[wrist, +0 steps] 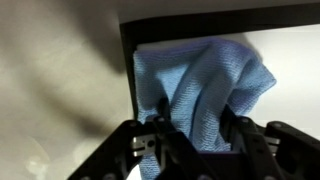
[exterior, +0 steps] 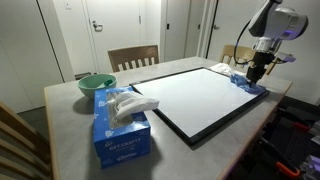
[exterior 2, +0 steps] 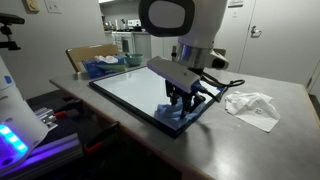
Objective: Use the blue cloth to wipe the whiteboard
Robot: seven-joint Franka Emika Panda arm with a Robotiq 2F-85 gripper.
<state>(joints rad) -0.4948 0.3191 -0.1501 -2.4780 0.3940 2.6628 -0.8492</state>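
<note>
The whiteboard (exterior: 205,97) lies flat on the table, white with a thin black frame; it also shows in an exterior view (exterior 2: 140,92) and its corner shows in the wrist view (wrist: 290,35). The blue cloth (wrist: 200,85) is bunched on the board's corner, also seen in both exterior views (exterior: 252,85) (exterior 2: 180,117). My gripper (wrist: 195,135) is closing on the blue cloth and presses it down onto the board's corner; it shows in both exterior views (exterior: 257,70) (exterior 2: 182,100).
A light-blue tissue box (exterior: 120,125) and a green bowl (exterior: 96,84) stand on the table beside the board. Crumpled white paper (exterior 2: 250,105) lies near the cloth. Wooden chairs (exterior: 133,57) stand behind the table (exterior: 70,130).
</note>
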